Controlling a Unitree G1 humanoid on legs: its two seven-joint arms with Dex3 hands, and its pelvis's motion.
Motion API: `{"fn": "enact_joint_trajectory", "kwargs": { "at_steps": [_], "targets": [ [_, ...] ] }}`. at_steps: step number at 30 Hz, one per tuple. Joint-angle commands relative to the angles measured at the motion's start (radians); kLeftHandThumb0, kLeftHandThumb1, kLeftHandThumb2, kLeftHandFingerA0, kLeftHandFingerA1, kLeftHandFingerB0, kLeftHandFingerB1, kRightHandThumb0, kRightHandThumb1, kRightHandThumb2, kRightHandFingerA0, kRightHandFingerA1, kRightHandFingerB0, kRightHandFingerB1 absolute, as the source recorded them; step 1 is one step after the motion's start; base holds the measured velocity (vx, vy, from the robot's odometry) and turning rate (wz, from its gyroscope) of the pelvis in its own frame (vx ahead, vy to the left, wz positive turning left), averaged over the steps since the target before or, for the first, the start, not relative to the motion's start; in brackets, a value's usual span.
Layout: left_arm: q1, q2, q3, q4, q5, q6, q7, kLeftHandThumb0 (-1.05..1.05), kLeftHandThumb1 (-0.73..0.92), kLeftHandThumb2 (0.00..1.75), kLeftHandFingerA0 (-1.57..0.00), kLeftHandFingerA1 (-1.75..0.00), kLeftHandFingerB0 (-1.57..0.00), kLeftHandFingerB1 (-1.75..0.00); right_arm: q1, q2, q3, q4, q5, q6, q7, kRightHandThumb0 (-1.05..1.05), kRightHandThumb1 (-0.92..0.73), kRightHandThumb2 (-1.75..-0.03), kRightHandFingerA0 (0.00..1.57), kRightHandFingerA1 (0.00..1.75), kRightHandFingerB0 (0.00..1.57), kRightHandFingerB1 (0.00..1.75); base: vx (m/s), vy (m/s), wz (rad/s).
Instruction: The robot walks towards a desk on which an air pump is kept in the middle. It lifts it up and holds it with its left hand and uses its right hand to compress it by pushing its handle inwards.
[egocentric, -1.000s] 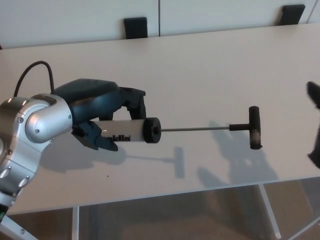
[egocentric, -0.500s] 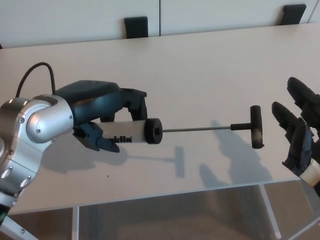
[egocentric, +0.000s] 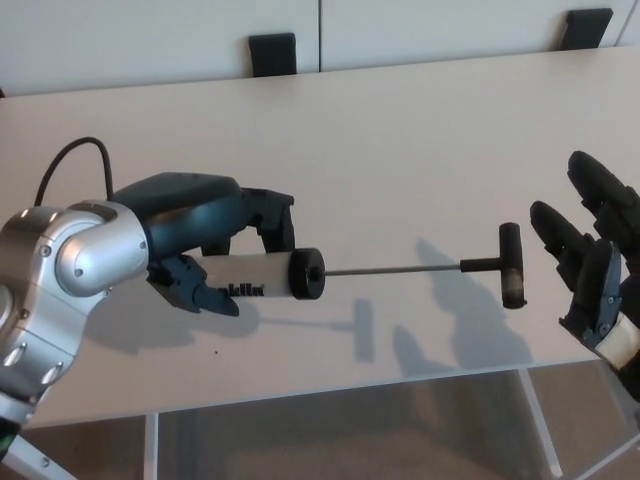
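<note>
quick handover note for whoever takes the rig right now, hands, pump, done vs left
Left hand: shut on the air pump, barrel held level above the desk.
Right hand: open, just right of the T-handle, not touching it.
Rod is fully extended.
Done: pump lifted and held.
Left: bring the right hand onto the handle and push it inwards.

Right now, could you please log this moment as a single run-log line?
left hand: shut on air pump, lifted | handle: extended | right hand: open, beside handle, not touching | desk
</note>
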Motion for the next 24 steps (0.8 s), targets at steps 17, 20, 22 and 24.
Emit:
{"fn": "enact_joint_trajectory", "kwargs": {
  "at_steps": [17,20,22,24],
  "targets": [
    [0.022,0.007,-0.047,0.001,0.039,-0.023,0.011,-0.03,0.81,0.53,-0.58,-1.65,-0.48,-1.41,-0.024,0.007,0.006,-0.041,0.005,0.035,-0.007,-0.88,-0.91,-0.71,0.11,0.29,0.07,0.22,0.0,0.0,0.0],
    [0.026,-0.006,-0.054,-0.007,0.042,-0.004,0.006,-0.02,0.79,0.53,-0.57,-1.63,-0.49,-1.39,-0.027,0.013,0.011,-0.035,-0.001,0.034,-0.011,-0.8,-0.72,-1.15,0.04,0.42,0.03,0.27,0.0,0.0,0.0],
    [0.027,-0.009,-0.056,-0.007,0.043,-0.003,0.007,-0.02,0.79,0.53,-0.57,-1.63,-0.49,-1.39,-0.028,0.013,0.013,-0.033,-0.004,0.032,-0.011,-0.8,-0.72,-1.15,0.04,0.42,0.03,0.27,0.0,0.0,0.0],
    [0.028,-0.01,-0.058,-0.008,0.047,-0.004,0.008,-0.02,0.79,0.53,-0.57,-1.64,-0.49,-1.4,-0.028,0.013,0.015,-0.03,-0.008,0.031,-0.012,-0.84,-0.75,-1.14,0.07,0.41,0.07,0.25,0.0,0.0,0.0]
  ]
}}
